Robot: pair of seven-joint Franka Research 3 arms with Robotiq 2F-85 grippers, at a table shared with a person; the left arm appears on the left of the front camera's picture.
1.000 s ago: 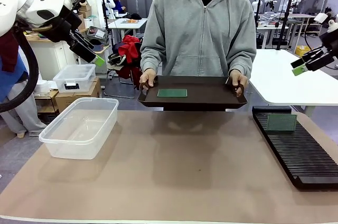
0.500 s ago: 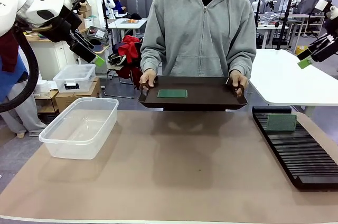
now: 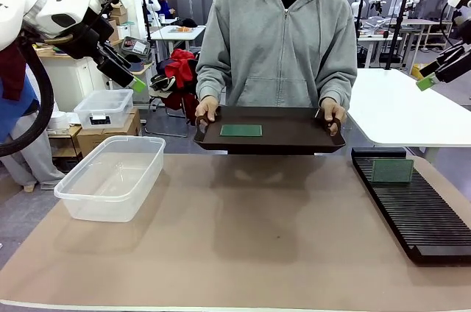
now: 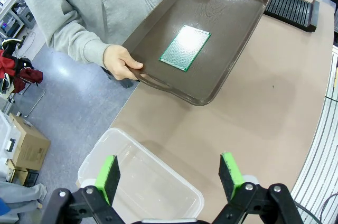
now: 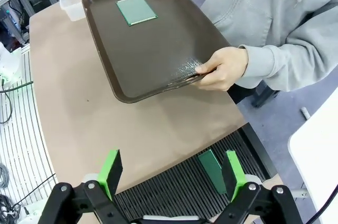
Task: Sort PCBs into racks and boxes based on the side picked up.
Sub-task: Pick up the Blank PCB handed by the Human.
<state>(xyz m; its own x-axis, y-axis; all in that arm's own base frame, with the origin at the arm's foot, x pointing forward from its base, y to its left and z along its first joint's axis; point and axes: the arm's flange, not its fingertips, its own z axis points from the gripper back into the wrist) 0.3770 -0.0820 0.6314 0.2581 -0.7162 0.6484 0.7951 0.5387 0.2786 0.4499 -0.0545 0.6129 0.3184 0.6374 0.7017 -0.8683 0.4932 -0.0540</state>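
PCB [image 3: 241,130] flat on the tray [image 3: 294,134], second PCB [image 3: 391,171] upright in the rack [image 3: 423,216]

The first green board lies flat on the dark brown tray, left of the tray's middle in the front view. A person in a grey hoodie holds the tray level by its two handles, with one hand [image 3: 206,110] at one end and the other hand [image 3: 333,112] at the opposite end. It hangs just above the far edge of the table [image 3: 243,231].

The second PCB stands on edge in a slot near the far end of the long black rack, which lies along the table's right side. The clear plastic tub [image 3: 110,176] sits on the table's left side, well apart from the rack.

The left gripper [image 4: 169,163] hangs high over the left side, above the tub. Its wrist view looks down past the tub's rim toward the tray. Its green pads stand wide apart and grip nothing.

The right gripper [image 5: 172,160] hangs high at the right, above the far end of the rack. Its wrist view shows the standing board well below, close to one pad's line. Its jaws are also spread wide, with nothing held.
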